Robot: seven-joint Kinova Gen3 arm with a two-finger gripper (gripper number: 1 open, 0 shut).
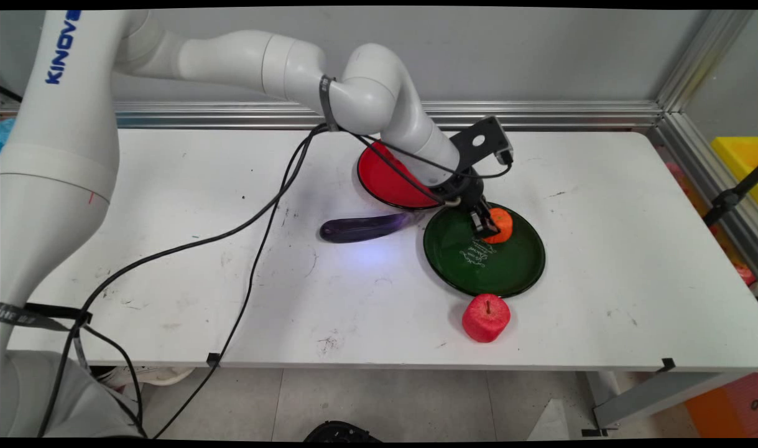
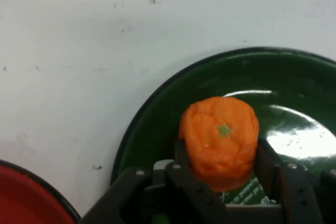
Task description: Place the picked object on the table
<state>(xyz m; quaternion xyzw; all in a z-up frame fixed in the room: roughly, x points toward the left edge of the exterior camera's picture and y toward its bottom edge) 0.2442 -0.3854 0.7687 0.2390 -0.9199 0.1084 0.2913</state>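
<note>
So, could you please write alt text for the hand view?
The gripper has its fingers on either side of an orange toy fruit sitting on a green plate. White table surrounds the plate, and a red plate shows at the bottom left corner.

My pincer (image 2: 220, 169) clasps a squat orange foam fruit (image 2: 219, 140), upright over the glossy dark-green round plate (image 2: 157, 124).

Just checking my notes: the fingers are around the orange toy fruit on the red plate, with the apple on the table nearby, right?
Not quite. The orange toy fruit sits on the green plate, not the red plate, as both views show. The gripper has its fingers on either side of the fruit, and the apple is on the table nearby.
</note>
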